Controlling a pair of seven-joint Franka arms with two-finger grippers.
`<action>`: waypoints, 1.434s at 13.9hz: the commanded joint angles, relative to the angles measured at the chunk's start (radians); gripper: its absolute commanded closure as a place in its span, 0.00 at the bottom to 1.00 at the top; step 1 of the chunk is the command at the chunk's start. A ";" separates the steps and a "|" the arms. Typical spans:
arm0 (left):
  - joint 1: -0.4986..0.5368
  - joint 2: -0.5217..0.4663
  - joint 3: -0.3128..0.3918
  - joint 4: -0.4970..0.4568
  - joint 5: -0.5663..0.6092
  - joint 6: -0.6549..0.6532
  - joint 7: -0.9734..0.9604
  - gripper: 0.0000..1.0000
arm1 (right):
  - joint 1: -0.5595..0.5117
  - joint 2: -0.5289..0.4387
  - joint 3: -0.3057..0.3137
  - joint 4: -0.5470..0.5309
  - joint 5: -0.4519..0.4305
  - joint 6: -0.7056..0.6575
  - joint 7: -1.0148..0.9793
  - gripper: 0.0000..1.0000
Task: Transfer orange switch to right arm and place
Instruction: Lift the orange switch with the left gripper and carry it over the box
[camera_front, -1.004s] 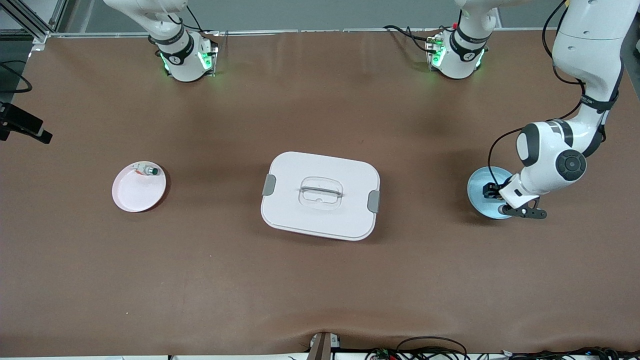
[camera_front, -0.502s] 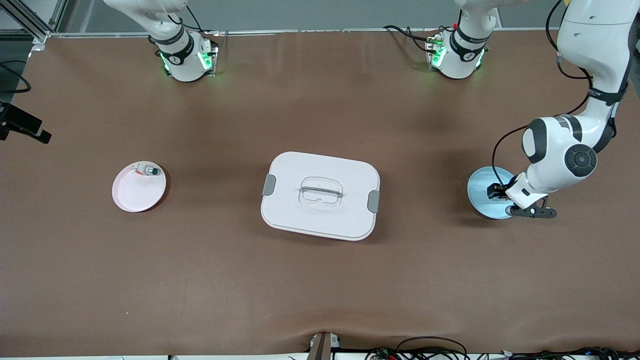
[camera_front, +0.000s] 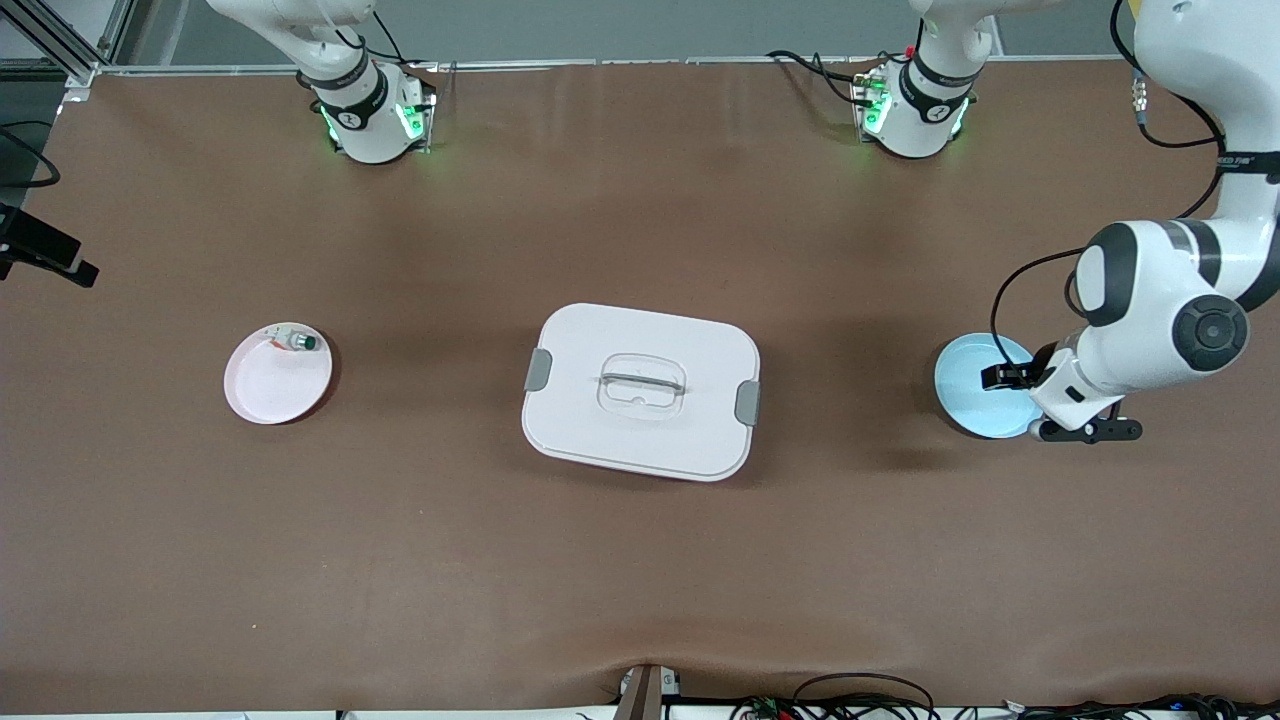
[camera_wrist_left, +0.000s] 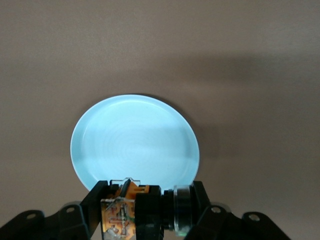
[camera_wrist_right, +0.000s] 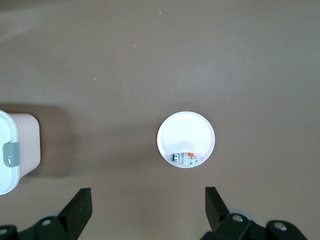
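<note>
The left gripper (camera_front: 1005, 376) is seen over the pale blue plate (camera_front: 965, 385) at the left arm's end of the table, and its fingers (camera_wrist_left: 95, 200) are closed tight on a small black push-button, the orange switch (camera_wrist_left: 145, 210). In the left wrist view the switch is held sideways between the fingers, with its orange-tan terminals at one end and its round cap at the other; the colour of the cap cannot be made out there. The switch is carried clear of the blue plate, whose surface is seen bare beneath it. The right gripper (camera_wrist_right: 147, 205) is partly seen at the left edge of the front view; in the right wrist view its two fingers are spread wide apart with nothing between them, high above the white plate (camera_front: 265, 390) at the right arm's end of the table. A second small button with a green cap (camera_front: 296, 342) is lying on that white plate, close to the rim on the side farther from the front camera. A white box with a lid (camera_front: 641, 390), grey latches at its two short sides and a recessed handle on top, is standing on the brown table (camera_front: 640, 580) between the two plates, well apart from both.
</note>
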 joint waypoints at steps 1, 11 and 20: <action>0.004 -0.010 -0.007 0.105 -0.050 -0.141 -0.009 0.82 | -0.002 -0.027 0.004 -0.027 -0.015 0.003 0.008 0.00; 0.003 -0.074 -0.108 0.246 -0.196 -0.306 -0.218 0.82 | -0.008 -0.019 0.002 -0.020 -0.017 0.012 0.008 0.00; -0.057 -0.057 -0.257 0.334 -0.279 -0.294 -0.565 0.82 | -0.036 -0.018 0.002 -0.009 -0.006 0.008 -0.003 0.00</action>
